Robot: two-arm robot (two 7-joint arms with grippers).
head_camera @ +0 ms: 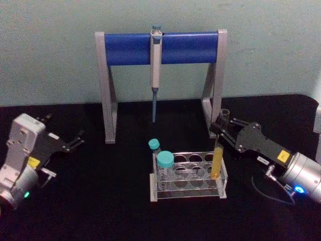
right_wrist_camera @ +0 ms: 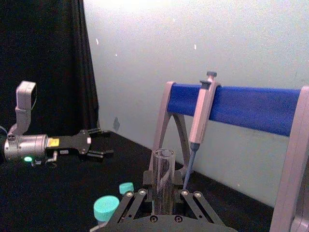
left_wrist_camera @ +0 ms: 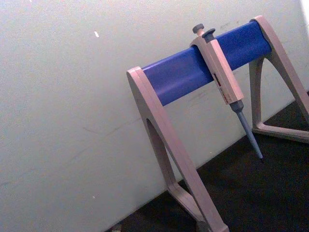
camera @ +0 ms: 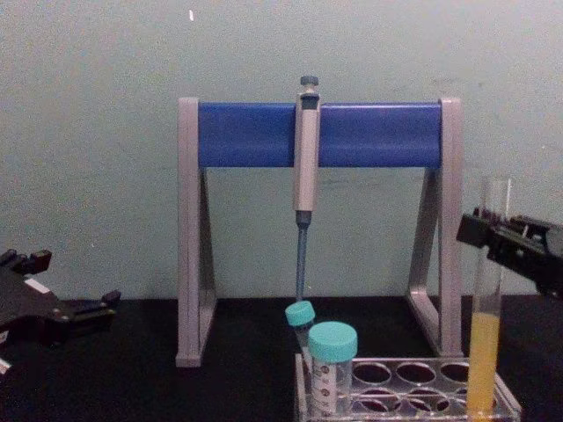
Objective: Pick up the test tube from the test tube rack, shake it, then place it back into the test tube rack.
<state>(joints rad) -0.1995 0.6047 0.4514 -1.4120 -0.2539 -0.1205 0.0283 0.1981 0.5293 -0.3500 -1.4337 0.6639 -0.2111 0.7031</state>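
1. The tube [head_camera: 216, 158] stands upright in a hole at the right end of the rack [head_camera: 190, 195]. Its yellow liquid sits in the lower part, and which row the hole belongs to I cannot tell.
2. Progress, as a judgement: the tube's foot is down in the rack, so no lift or shake is under way. The scene fits the end of the return, with lift and shake done and the release still to come. It shows a tube being set back and not yet let go.
3. The right gripper [head_camera: 223, 131] reaches in from the right and sits at the tube's clear upper part, well above the liquid and just below the open rim.
4. In the right wrist view the tube [right_wrist_camera: 163, 186] rises straight up between the two jaws. They look narrow and closed onto the glass from both sides, holding the tube with no gap that I can make out.
5. The left gripper [head_camera: 64, 129] is parked far to the left on the table, jaws wide and holding nothing.
6. Two teal-capped vials [head_camera: 165, 160] stand at the rack's left end, well apart from the tube.
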